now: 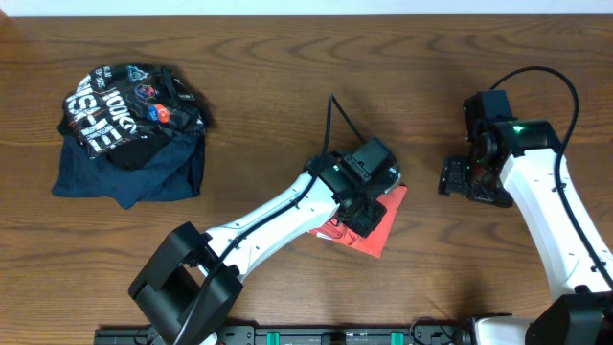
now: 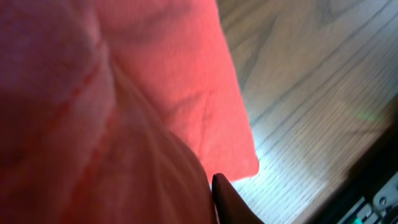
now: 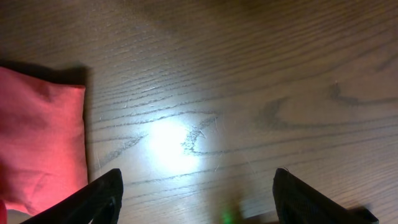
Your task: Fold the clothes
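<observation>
The orange-red T-shirt [image 1: 387, 217] lies as a small folded bundle at the table's centre, mostly under my left gripper [image 1: 362, 213]. In the left wrist view the shirt [image 2: 186, 81] fills most of the frame. A raised fold of it presses against the one dark finger that shows, so my left gripper [image 2: 200, 186] looks shut on the cloth; the other finger is hidden. The lettering is out of sight. My right gripper [image 1: 469, 180] is open and empty over bare wood to the right of the shirt. In the right wrist view its fingers [image 3: 196, 196] are spread wide, with the shirt's edge [image 3: 37, 143] at the left.
A black garment with white lettering [image 1: 129, 105] lies crumpled on a navy blue garment [image 1: 134, 177] at the far left. A black rail [image 1: 316, 335] runs along the table's front edge. The wooden table [image 1: 287, 77] stretches between the two piles.
</observation>
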